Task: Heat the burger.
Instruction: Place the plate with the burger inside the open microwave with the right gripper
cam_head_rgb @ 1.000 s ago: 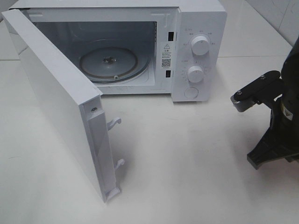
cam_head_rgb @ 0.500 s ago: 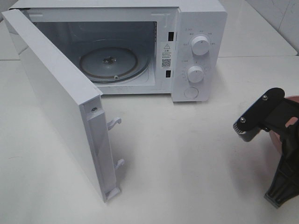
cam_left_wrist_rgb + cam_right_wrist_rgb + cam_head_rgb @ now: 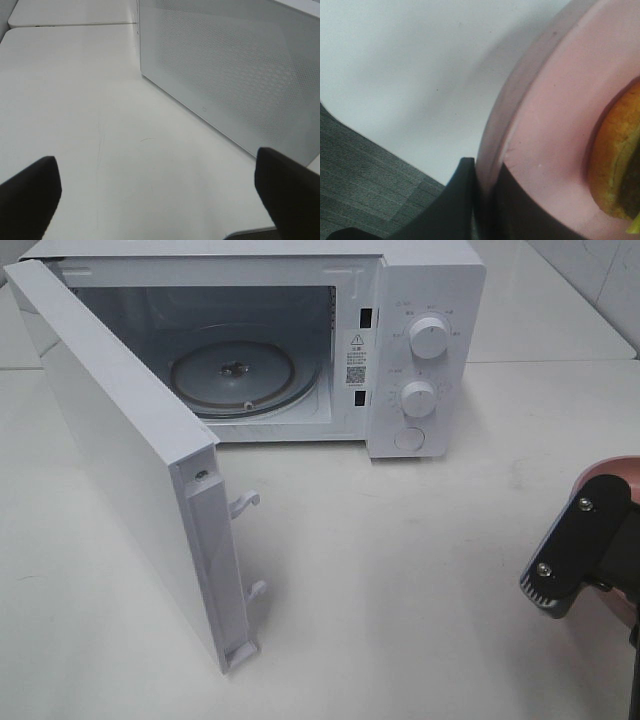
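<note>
From my remote station: my right gripper (image 3: 484, 200) is pinched shut on the rim of the pink plate (image 3: 545, 145), 1 finger on each side of the rim, and the burger (image 3: 615, 160) sits on that plate at the table's (image 3: 400, 570) near right edge. In the last second the arm has swung down toward the overhead view's lower right corner, and the plate, hidden before, now shows behind the black fingers. I take that to mean the grasp is made. I cannot tell whether the plate has left the table. The microwave (image 3: 430, 300) stands well apart, door (image 3: 120, 470) wide open, glass turntable (image 3: 235, 375) bare, so the carry is next. My left gripper (image 3: 160, 192) hangs spread wide by the door, holding nothing.
</note>
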`<action>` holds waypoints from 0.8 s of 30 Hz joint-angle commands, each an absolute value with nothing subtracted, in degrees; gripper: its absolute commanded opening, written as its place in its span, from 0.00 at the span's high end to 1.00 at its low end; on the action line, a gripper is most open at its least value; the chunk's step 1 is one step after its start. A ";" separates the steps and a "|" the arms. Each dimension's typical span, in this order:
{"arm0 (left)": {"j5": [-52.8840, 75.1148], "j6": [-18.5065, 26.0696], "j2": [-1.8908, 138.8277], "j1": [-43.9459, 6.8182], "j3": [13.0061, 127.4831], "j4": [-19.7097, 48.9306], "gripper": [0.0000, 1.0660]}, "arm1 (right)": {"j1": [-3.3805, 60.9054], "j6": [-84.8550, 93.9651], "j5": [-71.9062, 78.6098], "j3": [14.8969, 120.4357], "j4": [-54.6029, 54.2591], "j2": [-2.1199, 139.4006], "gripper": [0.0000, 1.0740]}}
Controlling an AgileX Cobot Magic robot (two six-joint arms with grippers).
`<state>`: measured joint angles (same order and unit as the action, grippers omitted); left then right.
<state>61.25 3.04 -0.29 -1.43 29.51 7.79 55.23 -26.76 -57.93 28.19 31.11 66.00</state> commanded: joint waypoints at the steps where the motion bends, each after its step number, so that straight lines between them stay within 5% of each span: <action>1: 61.13 2.98 -1.32 -1.20 29.51 7.73 0.08 | 58.79 -26.76 -61.36 28.07 35.98 64.80 1.00; 24: 61.13 2.98 -1.32 -1.20 29.51 7.73 0.08 | 61.65 -4.13 -52.20 28.07 38.39 63.60 1.00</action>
